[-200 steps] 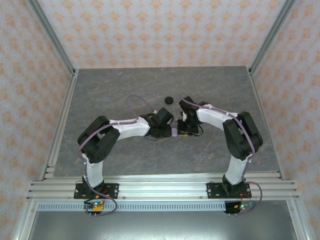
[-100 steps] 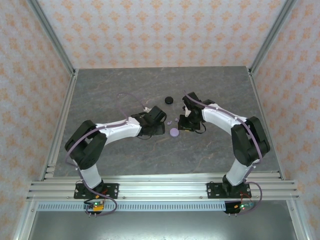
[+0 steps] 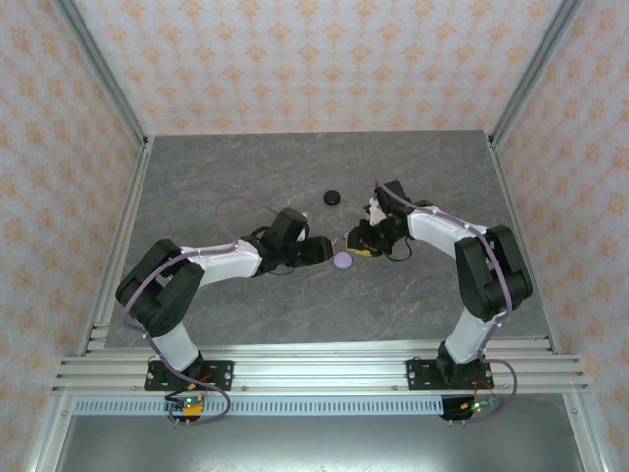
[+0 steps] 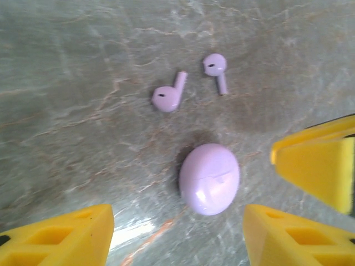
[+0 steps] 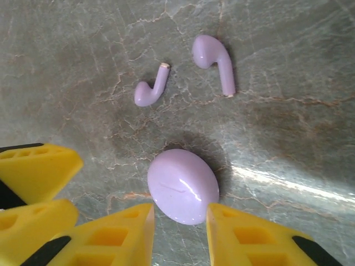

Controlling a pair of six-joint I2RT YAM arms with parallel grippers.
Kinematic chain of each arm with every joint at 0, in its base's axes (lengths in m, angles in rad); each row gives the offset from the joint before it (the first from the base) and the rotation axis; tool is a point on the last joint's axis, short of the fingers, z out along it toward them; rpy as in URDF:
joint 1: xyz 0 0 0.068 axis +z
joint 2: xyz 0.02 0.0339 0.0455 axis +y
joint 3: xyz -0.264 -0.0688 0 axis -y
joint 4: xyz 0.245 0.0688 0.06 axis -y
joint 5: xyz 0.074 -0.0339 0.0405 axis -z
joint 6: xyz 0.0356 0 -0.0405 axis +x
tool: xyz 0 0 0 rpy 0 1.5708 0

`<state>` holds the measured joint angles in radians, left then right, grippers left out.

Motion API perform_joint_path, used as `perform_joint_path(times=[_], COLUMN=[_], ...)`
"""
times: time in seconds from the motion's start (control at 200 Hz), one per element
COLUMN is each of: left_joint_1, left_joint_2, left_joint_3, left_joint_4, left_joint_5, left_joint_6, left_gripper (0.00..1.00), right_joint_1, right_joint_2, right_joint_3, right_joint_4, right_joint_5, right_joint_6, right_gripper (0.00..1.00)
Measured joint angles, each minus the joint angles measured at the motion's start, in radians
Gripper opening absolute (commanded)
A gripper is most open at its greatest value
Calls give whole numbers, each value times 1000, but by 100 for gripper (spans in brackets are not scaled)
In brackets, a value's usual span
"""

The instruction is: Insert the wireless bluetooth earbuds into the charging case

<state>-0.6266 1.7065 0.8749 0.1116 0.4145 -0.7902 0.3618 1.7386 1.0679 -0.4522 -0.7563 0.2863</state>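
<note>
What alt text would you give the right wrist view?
A closed lavender charging case lies on the grey marbled table, just ahead of the parted yellow fingers. Two lavender earbuds lie loose beyond it.

Glossy plastic case [image 5: 183, 185]; smooth stone-look tabletop [image 4: 83, 111]

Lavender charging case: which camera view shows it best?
Left wrist: the lavender case lies whole and unobstructed, lid seam visible. Right wrist shows it sharply too, but its near edge sits between the fingers of the right claw. Top external gives just a small lavender dot.
</note>
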Motion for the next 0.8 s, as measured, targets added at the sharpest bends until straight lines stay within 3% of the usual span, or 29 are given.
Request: perform_joint_path(times=[0.801], left_joint_1=[-28], left_joint_2=[122], left_joint_3=[35], left_joint_4=[58], left_joint_5=[76], left_joint_6=[-34], left_gripper=[52], right_joint_1=[-5], right_joint_2=[51], right_joint_3=[-45], right_joint_4=[59], right_joint_5=[-37], right_joint_6=[6], right_gripper=[26])
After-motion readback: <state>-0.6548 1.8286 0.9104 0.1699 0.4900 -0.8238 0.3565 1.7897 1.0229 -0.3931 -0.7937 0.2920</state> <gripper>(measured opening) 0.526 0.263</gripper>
